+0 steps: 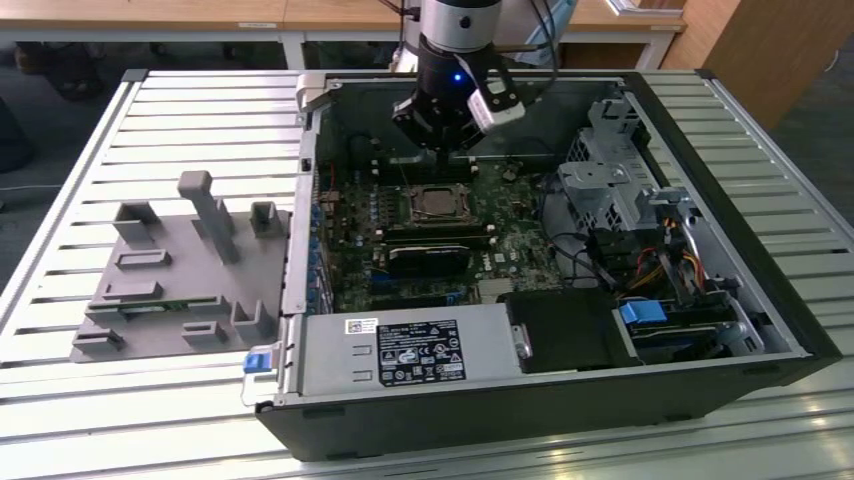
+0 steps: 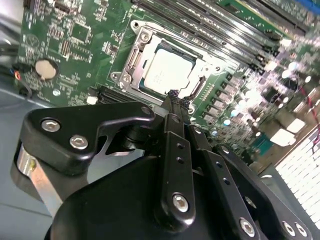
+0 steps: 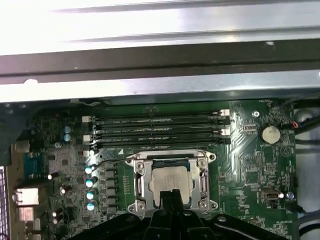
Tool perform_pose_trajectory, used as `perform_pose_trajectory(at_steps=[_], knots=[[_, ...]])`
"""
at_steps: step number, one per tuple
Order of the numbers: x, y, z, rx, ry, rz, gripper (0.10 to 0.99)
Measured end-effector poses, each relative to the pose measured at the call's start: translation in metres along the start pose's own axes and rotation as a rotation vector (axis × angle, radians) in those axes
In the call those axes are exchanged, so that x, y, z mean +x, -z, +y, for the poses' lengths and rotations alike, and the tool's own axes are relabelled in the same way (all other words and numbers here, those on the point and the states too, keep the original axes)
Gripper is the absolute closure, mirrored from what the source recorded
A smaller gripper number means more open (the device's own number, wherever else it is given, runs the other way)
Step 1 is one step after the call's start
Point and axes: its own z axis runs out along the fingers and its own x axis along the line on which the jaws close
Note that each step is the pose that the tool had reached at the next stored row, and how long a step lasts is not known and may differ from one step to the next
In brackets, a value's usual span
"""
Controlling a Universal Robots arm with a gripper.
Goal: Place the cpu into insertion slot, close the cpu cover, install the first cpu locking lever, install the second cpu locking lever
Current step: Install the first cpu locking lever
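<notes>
In the exterior view, a grey parts holder (image 1: 174, 270) lies at nine o'clock, outside the open computer case (image 1: 747, 300). Near the centre, the cpu (image 3: 171, 181) sits in the insertion slot (image 1: 438, 203), and the cpu cover (image 3: 202, 175) lies flat around it. The gripper (image 1: 447, 160) hangs at twelve o'clock from the socket, its fingers pressed together and carrying nothing. A thin wire lever (image 3: 107, 162) stands off beside the socket, so I judge the locking levers to be the work in hand. This calls for pushing with the closed tips on the wire alone, staying off the chip and the memory slots (image 3: 157, 127). At six o'clock is the power supply label (image 1: 420, 352), with print I cannot make out.
</notes>
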Motion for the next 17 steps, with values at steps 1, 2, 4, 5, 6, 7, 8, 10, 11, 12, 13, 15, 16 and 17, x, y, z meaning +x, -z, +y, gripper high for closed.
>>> perform_pose_trajectory(at_steps=[1,2,4,5,6,7,8,10,11,12,13,15,16,17], knots=[[0.0000,0.0000,0.0000,0.000,0.017,0.0001,0.980],[0.0000,0.0000,0.0000,0.000,0.037,0.0002,0.980],[0.0000,0.0000,0.0000,0.001,0.072,0.0003,0.980],[0.0000,0.0000,0.0000,0.001,0.087,0.0004,0.980],[0.0000,0.0000,0.0000,0.001,0.101,0.0004,0.980],[0.0000,0.0000,0.0000,0.001,0.114,0.0004,0.980],[0.0000,0.0000,0.0000,0.001,0.120,0.0004,0.980],[0.0013,0.0000,0.0000,0.001,0.120,-0.0005,0.980],[0.0030,0.0000,-0.0002,0.001,0.120,-0.0015,0.980],[0.0053,-0.0001,-0.0003,0.001,0.120,-0.0033,0.980],[0.0078,-0.0001,-0.0005,0.001,0.120,-0.0055,0.980],[0.0136,-0.0002,-0.0008,0.001,0.120,-0.0104,0.980],[0.0163,-0.0002,-0.0010,0.001,0.120,-0.0129,0.980],[0.0194,-0.0002,-0.0011,0.001,0.120,-0.0158,0.980]])
